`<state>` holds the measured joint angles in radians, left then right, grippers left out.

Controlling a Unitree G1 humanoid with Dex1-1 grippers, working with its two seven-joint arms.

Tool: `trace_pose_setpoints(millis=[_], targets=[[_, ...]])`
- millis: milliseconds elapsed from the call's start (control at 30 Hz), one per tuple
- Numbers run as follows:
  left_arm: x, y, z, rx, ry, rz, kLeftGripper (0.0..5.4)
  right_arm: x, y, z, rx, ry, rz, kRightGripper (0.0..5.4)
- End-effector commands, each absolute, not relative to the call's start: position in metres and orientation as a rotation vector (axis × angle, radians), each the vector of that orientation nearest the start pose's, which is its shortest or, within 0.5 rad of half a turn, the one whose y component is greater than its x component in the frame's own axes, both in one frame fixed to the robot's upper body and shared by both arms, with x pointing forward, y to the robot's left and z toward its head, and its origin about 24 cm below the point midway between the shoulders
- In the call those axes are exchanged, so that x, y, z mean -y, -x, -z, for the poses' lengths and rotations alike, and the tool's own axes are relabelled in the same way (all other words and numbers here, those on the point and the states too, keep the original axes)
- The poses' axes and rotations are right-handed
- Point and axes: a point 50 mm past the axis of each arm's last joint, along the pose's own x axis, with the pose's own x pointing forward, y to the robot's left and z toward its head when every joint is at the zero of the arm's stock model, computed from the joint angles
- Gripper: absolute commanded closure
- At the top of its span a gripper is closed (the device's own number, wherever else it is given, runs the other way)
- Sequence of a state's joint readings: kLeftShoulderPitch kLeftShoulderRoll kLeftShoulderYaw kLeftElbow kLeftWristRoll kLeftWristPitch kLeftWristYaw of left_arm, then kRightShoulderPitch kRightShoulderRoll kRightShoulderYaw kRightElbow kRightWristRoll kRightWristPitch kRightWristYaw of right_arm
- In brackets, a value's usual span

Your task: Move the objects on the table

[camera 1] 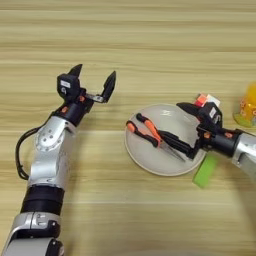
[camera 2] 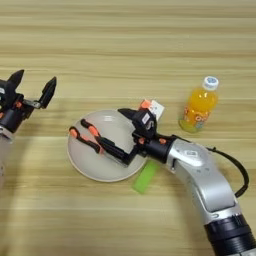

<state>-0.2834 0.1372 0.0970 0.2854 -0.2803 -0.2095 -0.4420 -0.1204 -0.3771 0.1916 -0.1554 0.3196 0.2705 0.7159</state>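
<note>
Pliers [camera 1: 156, 140] lie beside right gripper [camera 2: 127, 136]'s spread fingers, handles pointing away; left gripper [camera 1: 94, 82] released, farther off

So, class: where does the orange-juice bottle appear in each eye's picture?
Left eye view: orange-juice bottle cut off at the right edge, cap out of frame.
Right eye view: the whole bottle stands right of centre, white cap showing.
Shared landmark: the round plate holding the pliers, to the bottle's left.
</note>
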Motion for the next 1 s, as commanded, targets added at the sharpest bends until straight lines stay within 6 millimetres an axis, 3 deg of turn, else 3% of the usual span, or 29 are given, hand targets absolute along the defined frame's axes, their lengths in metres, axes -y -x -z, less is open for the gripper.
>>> trace_pose_setpoints(millis=[33,267,1000], targets=[[-0.166,-0.302,-0.081,0.258,0.092,0.372,0.0,0.119,-0.256,-0.075,-0.141,0.067,-0.958,0.01],[-0.166,-0.301,-0.081,0.258,0.093,0.371,0.0,0.104,-0.253,-0.066,-0.219,0.051,-0.998,0.01],[-0.165,-0.3,-0.079,0.249,0.084,0.352,0.0,0.086,-0.271,-0.038,-0.333,0.057,-0.956,0.01]])
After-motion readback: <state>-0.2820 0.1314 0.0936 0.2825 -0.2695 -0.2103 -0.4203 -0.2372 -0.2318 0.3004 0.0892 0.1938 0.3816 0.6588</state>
